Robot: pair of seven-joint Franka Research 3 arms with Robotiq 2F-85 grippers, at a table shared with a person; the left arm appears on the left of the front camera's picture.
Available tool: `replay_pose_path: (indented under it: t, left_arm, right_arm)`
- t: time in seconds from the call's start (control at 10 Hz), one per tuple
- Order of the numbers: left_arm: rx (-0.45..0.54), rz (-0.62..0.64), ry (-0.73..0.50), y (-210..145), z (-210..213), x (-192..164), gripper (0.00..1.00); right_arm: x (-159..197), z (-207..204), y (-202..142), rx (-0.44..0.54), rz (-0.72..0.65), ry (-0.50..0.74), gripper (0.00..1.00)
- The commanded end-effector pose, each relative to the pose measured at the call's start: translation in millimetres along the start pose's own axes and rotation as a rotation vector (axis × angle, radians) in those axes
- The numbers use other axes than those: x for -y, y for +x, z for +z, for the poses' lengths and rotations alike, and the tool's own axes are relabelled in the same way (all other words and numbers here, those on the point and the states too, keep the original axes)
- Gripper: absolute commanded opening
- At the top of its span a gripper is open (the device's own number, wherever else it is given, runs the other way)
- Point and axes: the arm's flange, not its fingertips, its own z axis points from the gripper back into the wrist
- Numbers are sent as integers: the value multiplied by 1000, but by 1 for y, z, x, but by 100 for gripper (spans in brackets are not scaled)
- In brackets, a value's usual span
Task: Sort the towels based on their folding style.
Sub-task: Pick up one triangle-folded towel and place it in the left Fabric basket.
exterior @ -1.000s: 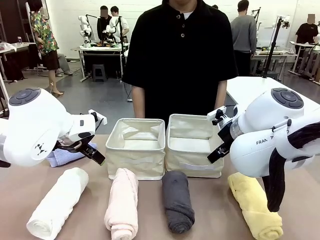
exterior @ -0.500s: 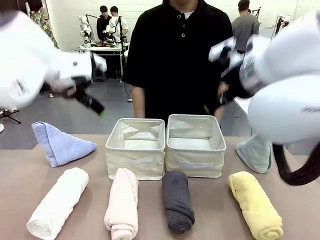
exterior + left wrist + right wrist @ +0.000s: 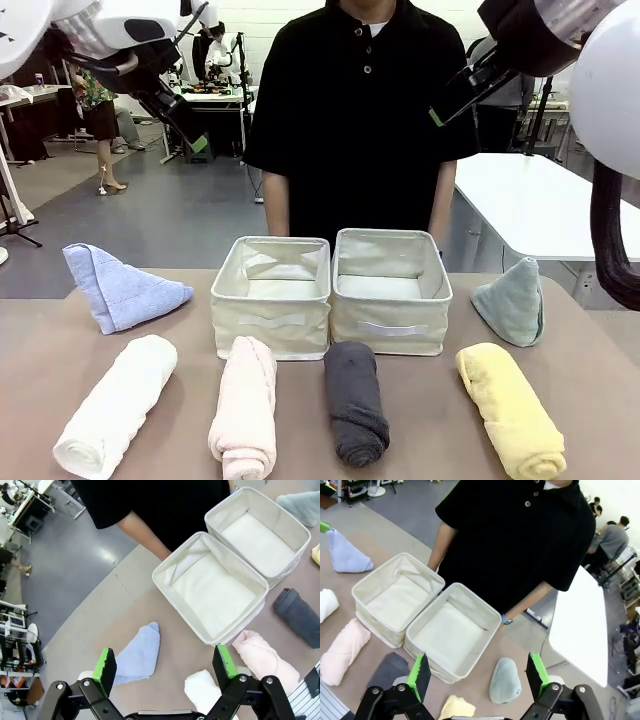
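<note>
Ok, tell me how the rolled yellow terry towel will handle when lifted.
The rolled yellow terry towel is soft cloth, so it will probably sag. Nothing visibly binds the roll, so it may loosen. Lying on its side, it might roll if nudged.

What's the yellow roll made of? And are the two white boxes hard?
The yellow towel looks like soft terry cloth: fuzzy, matte, with squashy folds. The left basket and right basket seem to be cream fabric, probably stiffened: their walls stand up but wrinkle a little.
</note>
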Motion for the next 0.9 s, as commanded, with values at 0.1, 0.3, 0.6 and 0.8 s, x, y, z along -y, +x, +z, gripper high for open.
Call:
replay_pose_path:
  t: [0.1,0.3,0.6,0.8]
  left_arm:
    - [7,16,-18,-10,-14,-1,100]
    - [-17,8,-9,-7,-13,-2,100]
    - [-51,142,-573,-53,6,-91,100]
    - [5,212,-726,-99,19,-154,100]
  right_arm:
    - [-3,-16,-9,6,-4,27,100]
    - [-3,-13,-7,-14,2,13,100]
    - [106,2,-56,-94,-264,383,100]
    - [177,14,-107,-100,-445,566,100]
